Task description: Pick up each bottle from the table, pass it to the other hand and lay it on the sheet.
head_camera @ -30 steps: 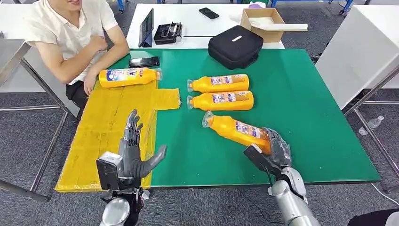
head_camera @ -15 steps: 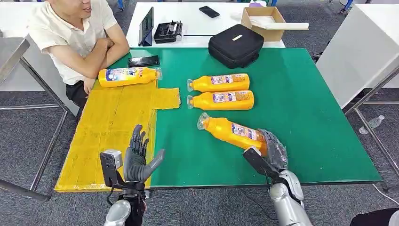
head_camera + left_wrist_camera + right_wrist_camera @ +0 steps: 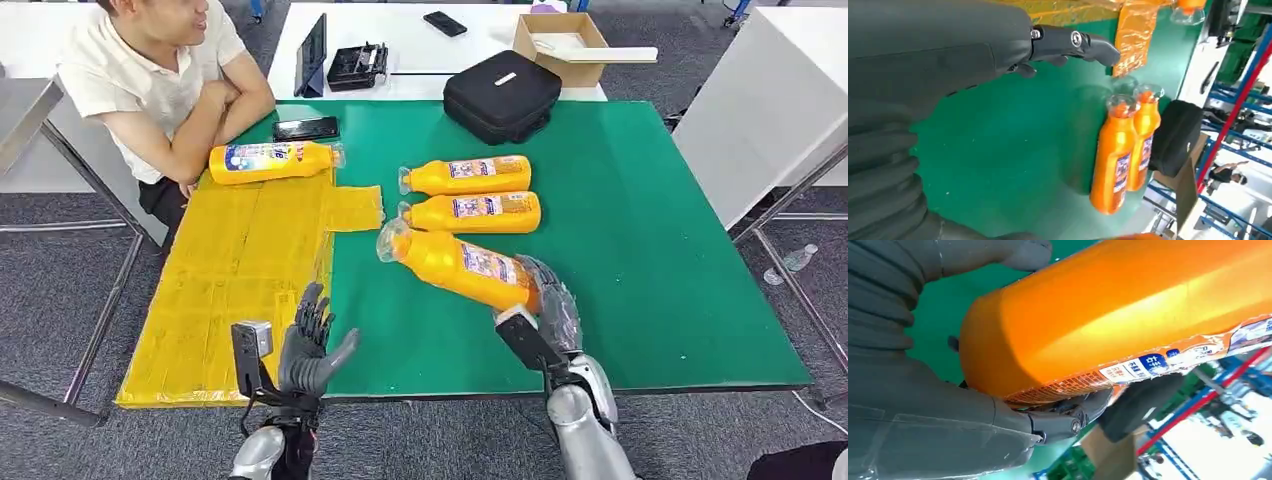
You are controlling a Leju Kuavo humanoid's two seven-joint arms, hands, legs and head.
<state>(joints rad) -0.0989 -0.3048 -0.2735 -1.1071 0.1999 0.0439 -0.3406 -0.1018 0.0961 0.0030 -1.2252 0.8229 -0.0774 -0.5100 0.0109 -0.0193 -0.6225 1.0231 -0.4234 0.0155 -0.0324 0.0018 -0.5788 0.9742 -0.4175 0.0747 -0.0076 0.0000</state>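
Observation:
My right hand (image 3: 545,300) grips the base end of an orange bottle (image 3: 455,264) and holds it off the green table (image 3: 640,230), clear cap pointing left toward the sheet. In the right wrist view the bottle (image 3: 1128,315) sits against the palm with fingers (image 3: 1068,422) wrapped under it. My left hand (image 3: 310,345) hangs open at the near table edge, beside the yellow sheet (image 3: 240,270), fingers (image 3: 1073,42) spread. Two more orange bottles (image 3: 465,177) (image 3: 472,212) lie side by side mid-table. A further bottle (image 3: 268,161) lies on the sheet's far end.
A person (image 3: 160,80) sits at the far left corner with arms resting near the sheet. A phone (image 3: 305,129) and a black bag (image 3: 500,95) lie at the table's far edge. A white table behind carries a box (image 3: 560,45) and a tray (image 3: 357,68).
My right hand has lifted the bottle and carried it left, toward the middle of the table. My left hand has dropped lower and nearer the table's front edge, still spread.

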